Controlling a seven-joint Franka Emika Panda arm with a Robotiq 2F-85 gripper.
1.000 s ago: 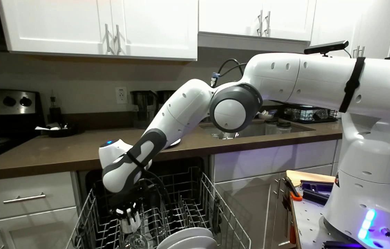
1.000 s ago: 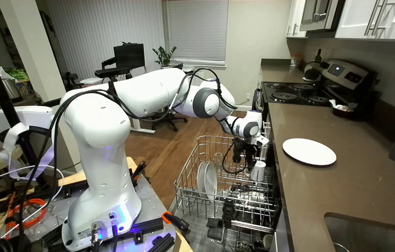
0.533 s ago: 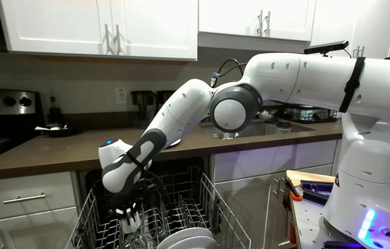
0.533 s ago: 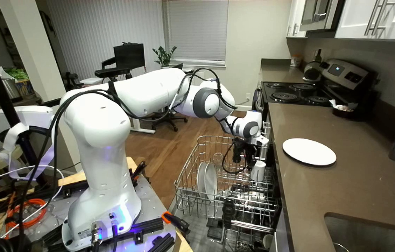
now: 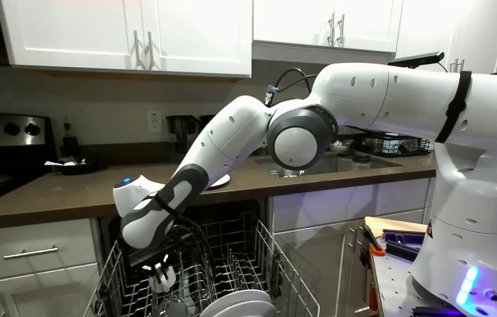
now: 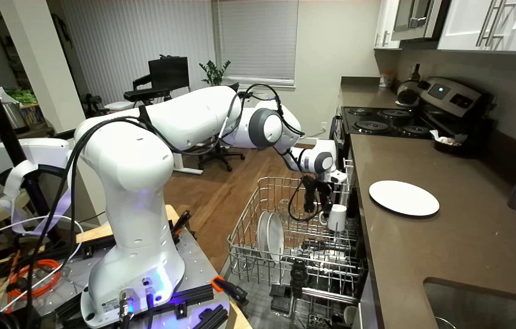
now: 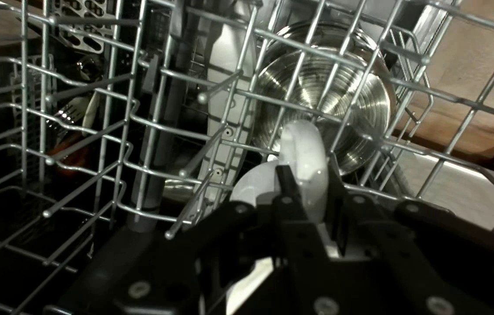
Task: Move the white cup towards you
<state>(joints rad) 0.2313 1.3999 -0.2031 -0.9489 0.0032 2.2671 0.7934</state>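
The white cup [image 6: 337, 218] is held roughly upright at the counter side of the dishwasher's wire rack. It shows partly in an exterior view [image 5: 160, 281] behind the fingers. In the wrist view its handle [image 7: 304, 153] stands between the two black fingers, and part of its body [image 7: 251, 181] shows at the left finger. My gripper [image 7: 310, 177] is shut on the handle. In an exterior view the gripper [image 6: 324, 211] is above and beside the cup, which seems raised slightly over the rack. The contact of the right fingertip is dark and hard to see.
The wire rack [image 5: 290, 268] surrounds the gripper, with upright tines. Greyish-white plates [image 6: 275, 237] stand in it. A steel pot [image 7: 325, 92] lies below the rack. The brown counter [image 6: 422, 246] edge runs close beside the arm, with a flat white plate [image 6: 404, 198] on it.
Between half a second ago and now, the arm and gripper have moved up a little and slightly away from the base. The white cup has risen with the gripper.
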